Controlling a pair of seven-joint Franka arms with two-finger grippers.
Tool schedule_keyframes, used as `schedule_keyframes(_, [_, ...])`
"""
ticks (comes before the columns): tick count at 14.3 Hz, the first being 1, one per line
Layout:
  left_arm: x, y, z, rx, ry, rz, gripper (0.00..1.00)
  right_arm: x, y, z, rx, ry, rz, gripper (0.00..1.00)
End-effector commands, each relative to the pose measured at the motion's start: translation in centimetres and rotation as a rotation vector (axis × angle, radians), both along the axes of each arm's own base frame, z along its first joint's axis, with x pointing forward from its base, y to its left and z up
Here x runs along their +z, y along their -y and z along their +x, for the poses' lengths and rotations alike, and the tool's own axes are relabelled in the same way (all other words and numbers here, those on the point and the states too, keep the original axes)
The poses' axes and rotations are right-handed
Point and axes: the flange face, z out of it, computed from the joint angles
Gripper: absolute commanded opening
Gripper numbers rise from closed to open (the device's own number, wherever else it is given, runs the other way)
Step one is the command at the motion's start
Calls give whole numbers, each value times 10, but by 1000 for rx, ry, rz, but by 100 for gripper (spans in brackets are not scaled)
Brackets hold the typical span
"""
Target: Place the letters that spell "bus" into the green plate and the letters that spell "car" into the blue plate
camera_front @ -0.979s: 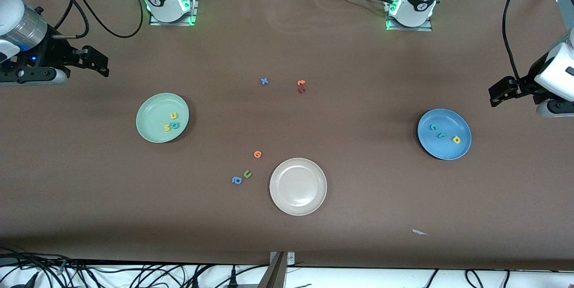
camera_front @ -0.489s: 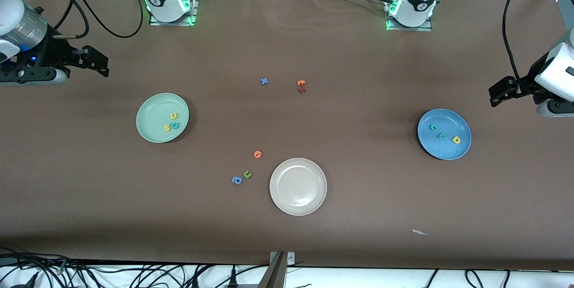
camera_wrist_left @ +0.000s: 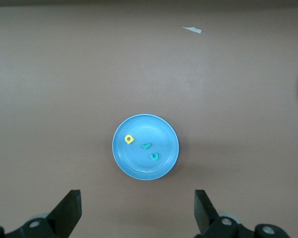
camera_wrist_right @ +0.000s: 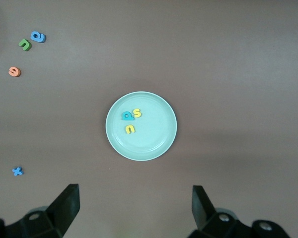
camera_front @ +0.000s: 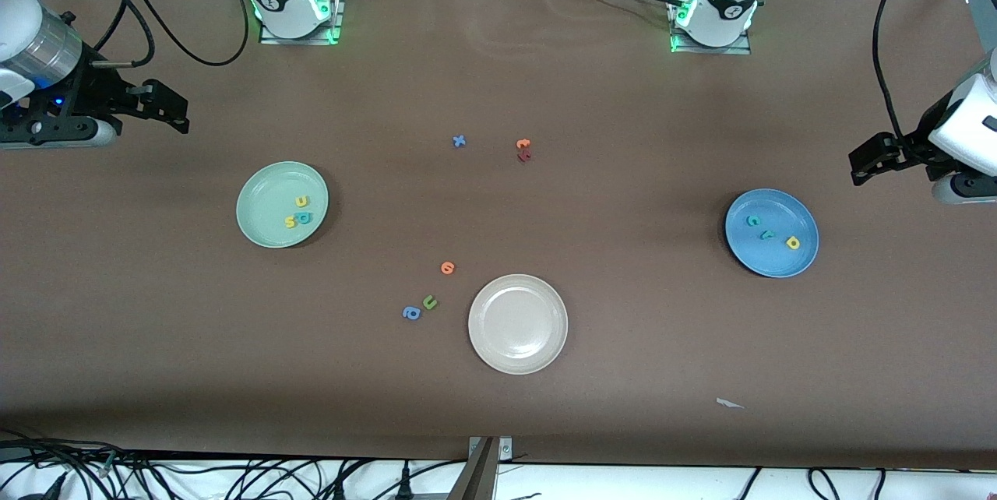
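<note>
Three "bus" letters [camera_front: 297,213] in green plate [camera_front: 261,187], three "car" letters [camera_front: 771,233] in blue plate [camera_front: 779,266]. Sorting judged complete; no further move called for. Left pincer [camera_front: 859,163] and right pincer [camera_front: 181,112] empty, jaws apart, parked at counter ends

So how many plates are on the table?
3: green plate toward the right arm's end, blue plate toward the left arm's end, beige-white plate nearest the front camera.

Wide brown matte table [camera_front: 623,344] filled the room's middle, evenly lit; tangled black cables [camera_front: 234,477] lay along its white near edge.
</note>
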Motion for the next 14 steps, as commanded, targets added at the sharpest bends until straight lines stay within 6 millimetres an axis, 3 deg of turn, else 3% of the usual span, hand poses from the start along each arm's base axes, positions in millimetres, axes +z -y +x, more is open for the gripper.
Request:
schedule_keyframes(1, [4,-2,-2,-19,-5,-28,100,4,1,0,0,8,-4,100])
schedule_keyframes(14, [6,-10,-4,-7,-4,-27,100,5,1,-1,0,8,-4,100])
